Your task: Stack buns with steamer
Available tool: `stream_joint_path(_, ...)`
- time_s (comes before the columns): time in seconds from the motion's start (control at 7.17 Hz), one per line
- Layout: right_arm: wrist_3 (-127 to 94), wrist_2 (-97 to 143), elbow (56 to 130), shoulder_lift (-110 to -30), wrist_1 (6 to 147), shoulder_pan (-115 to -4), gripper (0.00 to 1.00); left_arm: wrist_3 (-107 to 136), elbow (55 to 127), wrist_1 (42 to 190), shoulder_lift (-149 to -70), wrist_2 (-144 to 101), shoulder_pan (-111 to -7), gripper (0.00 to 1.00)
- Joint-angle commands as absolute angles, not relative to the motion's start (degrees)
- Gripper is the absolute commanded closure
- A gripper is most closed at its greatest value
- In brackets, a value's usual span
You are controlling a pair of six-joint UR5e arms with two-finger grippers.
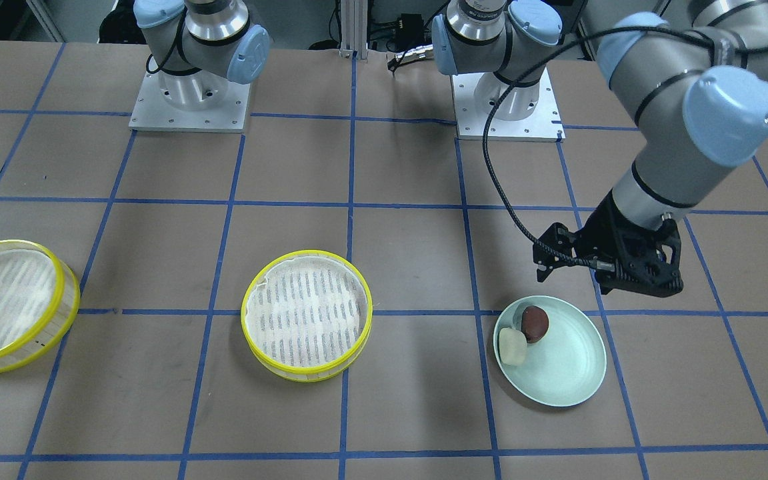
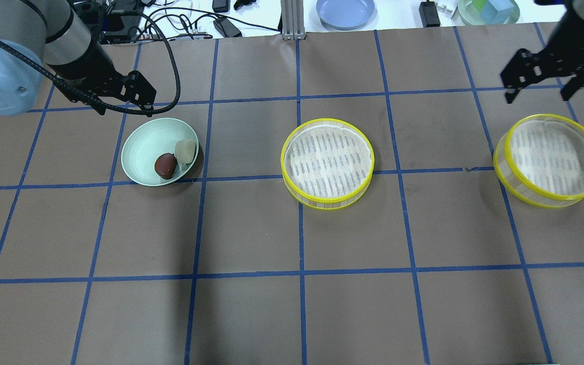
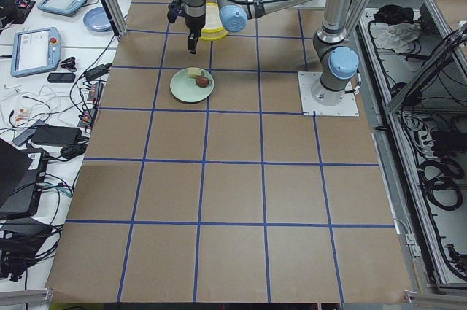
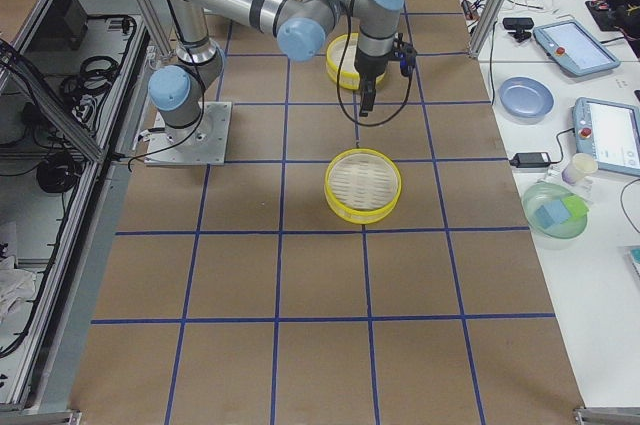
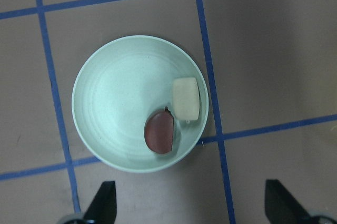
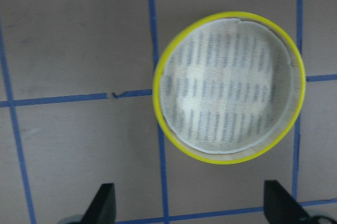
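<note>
Cream-white bun (image 1: 512, 347) and dark reddish-brown bun (image 1: 535, 323) lie close together, seemingly touching, on the pale green plate (image 1: 571, 380), on the side nearer the trays. Neither is loaded yet. The left gripper (image 5: 190, 208) hangs above the plate's edge, clear of both buns, with its jaws spread wide and holding nothing. I judge this a staging position for a descent onto one bun. The centre steamer tray (image 1: 304, 373) sits upright on the tabletop (image 1: 411, 267), well apart from the plate, with its cloth lining bare, and looks the likely place to receive a bun. The second steamer tray (image 1: 11, 360) rests at the far end on the robot's right. The right gripper (image 6: 189, 208) hovers beside it, jaws also wide and empty, presumably ready to lift it for stacking. Caution: the buns sit so close that the jaws risk nudging the neighbour.
</note>
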State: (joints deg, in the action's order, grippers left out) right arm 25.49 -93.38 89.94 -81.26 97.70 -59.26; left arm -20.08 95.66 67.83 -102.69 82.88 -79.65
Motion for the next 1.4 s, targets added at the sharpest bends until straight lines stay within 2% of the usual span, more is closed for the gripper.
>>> stream_joint_path(0.0,32.49,-93.43,89.91,-71.42,107.96,-50.73,0.00,-21.62,96.50,62.85,-109.75,77.28,-78.57,0.00)
stream_joint_path(0.14,34.09,-93.43,89.91,-67.45,111.41,-50.37,0.00,-21.71,96.50,61.36,-112.21,74.99,-78.57,0.00)
stream_joint_path(0.7,38.05,-91.25,90.17,-60.39,117.77,-47.82,0.00,-20.57,96.33,58.71,-119.26,74.62,-78.58,0.00)
stream_joint_path(0.84,38.06,-91.14,90.44,-60.21,117.51,-47.81,0.01,-19.96,96.33,58.71,-120.14,74.62,-78.57,0.06)
stream_joint_path(0.98,40.93,-90.53,90.87,-60.21,116.90,-47.81,0.20,-16.82,96.33,59.32,-120.32,74.62,-78.66,0.32)
stream_joint_path(1.12,41.65,-90.53,90.88,-60.12,116.98,-47.81,0.40,-16.18,96.33,59.41,-120.41,74.71,-78.58,0.64)
stream_joint_path(1.26,41.75,-90.53,90.88,-59.51,116.98,-47.81,0.41,-16.08,96.07,59.41,-120.50,74.71,-78.66,0.97)
